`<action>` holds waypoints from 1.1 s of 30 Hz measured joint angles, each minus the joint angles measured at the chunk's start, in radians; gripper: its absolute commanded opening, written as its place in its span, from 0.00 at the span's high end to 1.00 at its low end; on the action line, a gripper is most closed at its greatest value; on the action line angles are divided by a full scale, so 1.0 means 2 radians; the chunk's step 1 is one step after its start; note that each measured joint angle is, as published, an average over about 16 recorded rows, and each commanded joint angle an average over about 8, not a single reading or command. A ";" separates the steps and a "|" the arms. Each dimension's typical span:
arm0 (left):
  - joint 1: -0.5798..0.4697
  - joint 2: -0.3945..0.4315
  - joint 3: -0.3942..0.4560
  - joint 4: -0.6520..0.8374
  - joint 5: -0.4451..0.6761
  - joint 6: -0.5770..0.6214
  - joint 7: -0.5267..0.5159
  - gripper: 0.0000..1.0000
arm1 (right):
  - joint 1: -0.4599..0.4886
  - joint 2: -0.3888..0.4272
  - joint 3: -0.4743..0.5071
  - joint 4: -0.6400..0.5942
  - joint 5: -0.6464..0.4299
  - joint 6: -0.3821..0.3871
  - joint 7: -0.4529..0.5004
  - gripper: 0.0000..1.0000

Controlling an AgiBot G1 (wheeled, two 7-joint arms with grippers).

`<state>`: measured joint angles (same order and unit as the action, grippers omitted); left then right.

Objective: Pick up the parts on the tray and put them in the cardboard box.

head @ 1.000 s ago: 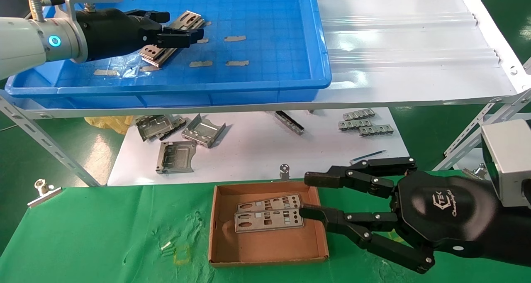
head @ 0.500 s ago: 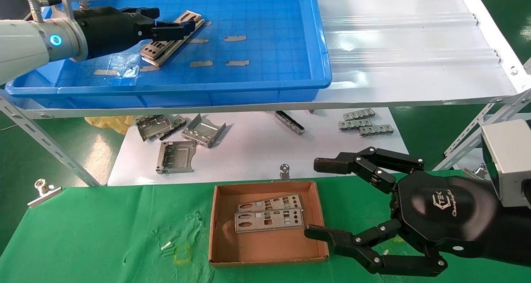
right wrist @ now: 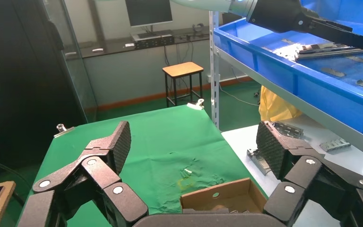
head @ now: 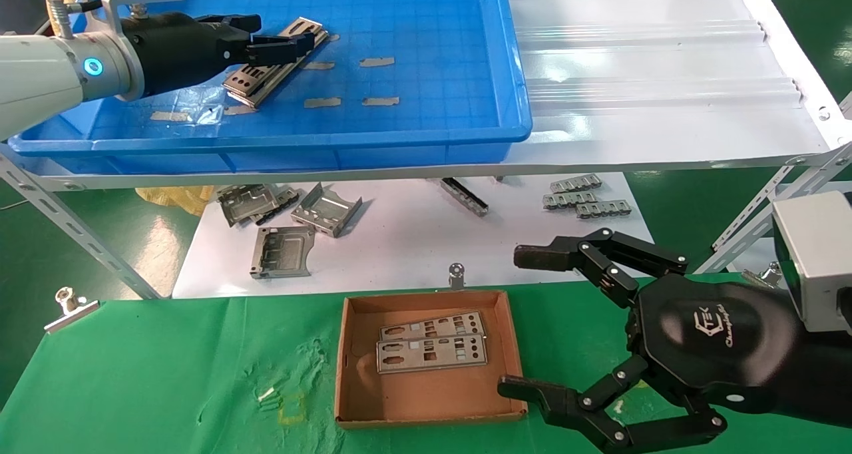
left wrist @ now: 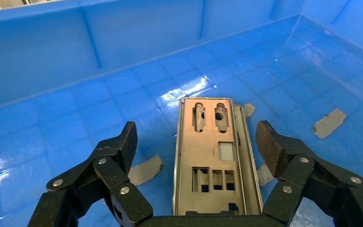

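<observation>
Head view, two parts (head: 431, 346) in cardboard box (head: 426, 401), stacked parts (head: 276, 64) on tray (head: 426, 54), both claws spread wide, left claw (head: 293, 41), right claw (head: 526, 327)

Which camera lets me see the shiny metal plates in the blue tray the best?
The left wrist view. The plates fill its middle, cut-outs plain, between the open left claw fingers. The head view shows them smaller, partly behind that claw. The right wrist view shows only their thin edges far off.

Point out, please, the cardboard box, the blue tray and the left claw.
cardboard box (head: 347, 361), head view, on its left wall.
blue tray (head: 373, 136), head view, on its front rim.
left claw (left wrist: 196, 146), left wrist view, midway between its open fingertips, over the plate stack.
</observation>
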<state>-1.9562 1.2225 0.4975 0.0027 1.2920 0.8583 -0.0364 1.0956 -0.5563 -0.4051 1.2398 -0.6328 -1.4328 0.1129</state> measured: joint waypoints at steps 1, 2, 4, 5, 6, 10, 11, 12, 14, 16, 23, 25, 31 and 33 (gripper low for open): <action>0.000 0.000 0.000 0.000 0.000 0.000 0.000 1.00 | 0.000 0.000 0.000 0.000 0.000 0.000 0.000 0.00; 0.000 0.000 0.000 0.000 0.000 0.000 0.000 1.00 | 0.000 0.000 0.000 0.000 0.000 0.000 0.000 0.00; 0.001 0.000 0.000 -0.001 0.000 0.001 0.000 1.00 | 0.000 0.000 0.000 0.000 0.000 0.000 0.000 0.00; 0.001 0.000 0.000 -0.001 0.000 0.001 0.000 1.00 | 0.000 0.000 0.000 0.000 0.000 0.000 0.000 0.00; 0.001 -0.001 0.000 -0.001 0.000 0.002 0.000 1.00 | 0.000 0.000 0.000 0.000 0.000 0.000 0.000 0.00; 0.001 -0.001 0.000 -0.001 0.000 0.005 0.000 1.00 | 0.000 0.000 0.000 0.000 0.000 0.000 0.000 0.00; 0.001 -0.002 0.000 -0.001 0.000 0.006 0.000 1.00 | 0.000 0.000 0.000 0.000 0.000 0.000 0.000 0.00; 0.001 -0.002 0.000 -0.001 0.000 0.007 0.000 1.00 | 0.000 0.000 0.000 0.000 0.000 0.000 0.000 0.00; 0.001 -0.002 0.000 -0.001 0.000 0.008 0.000 1.00 | 0.000 0.000 0.000 0.000 0.000 0.000 0.000 0.00; 0.001 -0.002 0.000 -0.001 0.000 0.008 -0.001 1.00 | 0.000 0.000 0.000 0.000 0.000 0.000 0.000 0.00; 0.001 -0.003 -0.001 -0.002 -0.002 0.005 0.001 1.00 | 0.000 0.000 0.000 0.000 0.000 0.000 0.000 0.00; 0.000 -0.003 -0.002 -0.004 -0.003 0.005 0.002 1.00 | 0.000 0.000 0.000 0.000 0.000 0.000 0.000 0.00; -0.005 -0.007 -0.006 -0.011 -0.009 0.020 0.007 1.00 | 0.000 0.000 0.000 0.000 0.000 0.000 0.000 0.00; -0.008 -0.010 -0.007 -0.014 -0.011 0.032 0.008 1.00 | 0.000 0.000 0.000 0.000 0.000 0.000 0.000 0.00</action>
<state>-1.9729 1.2034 0.4833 -0.0249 1.2709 0.9215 -0.0195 1.0956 -0.5563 -0.4051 1.2398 -0.6328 -1.4327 0.1129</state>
